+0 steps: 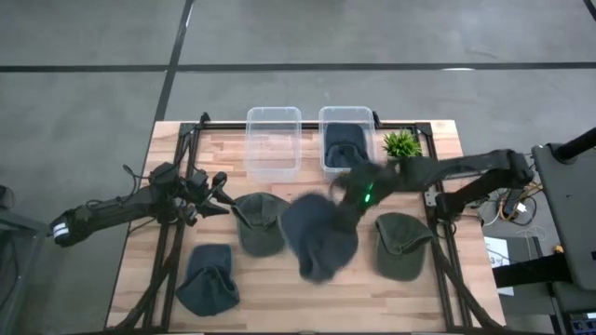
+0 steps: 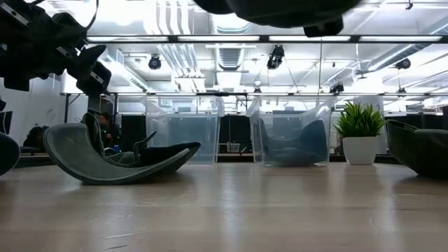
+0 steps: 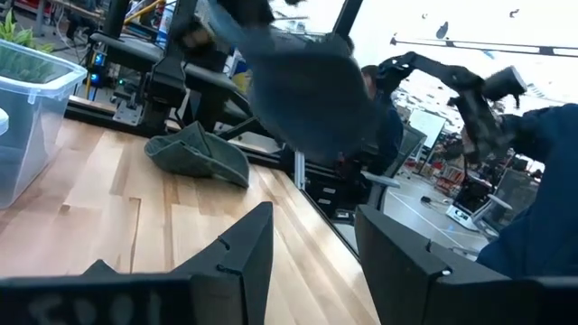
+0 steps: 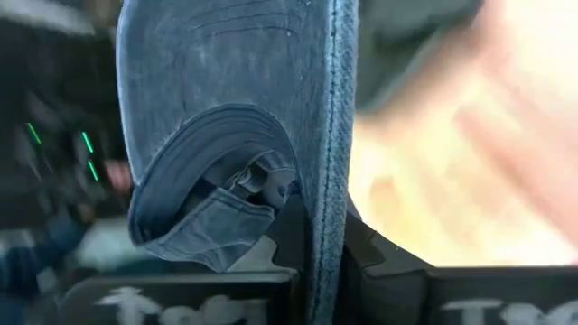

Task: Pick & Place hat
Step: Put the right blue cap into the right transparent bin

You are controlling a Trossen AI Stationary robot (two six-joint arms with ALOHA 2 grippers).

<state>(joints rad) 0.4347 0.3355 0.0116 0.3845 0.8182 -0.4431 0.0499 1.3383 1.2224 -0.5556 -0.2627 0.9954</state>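
Altogether five caps: right jaws [image 4: 312,262] clenching one blue cap [image 1: 319,240], left jaws [image 3: 312,239] released, two bins [image 1: 273,140].

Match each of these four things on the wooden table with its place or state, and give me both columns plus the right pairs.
Things:
1. blue denim cap
2. small potted green plant
3. left clear plastic bin
4. right clear plastic bin

Places or states:
A. standing at the table's far edge, right of both bins
B. holds a dark hat
C. hanging from the right gripper, off the table
D. nothing in it

Pairs: 1-C, 2-A, 3-D, 4-B
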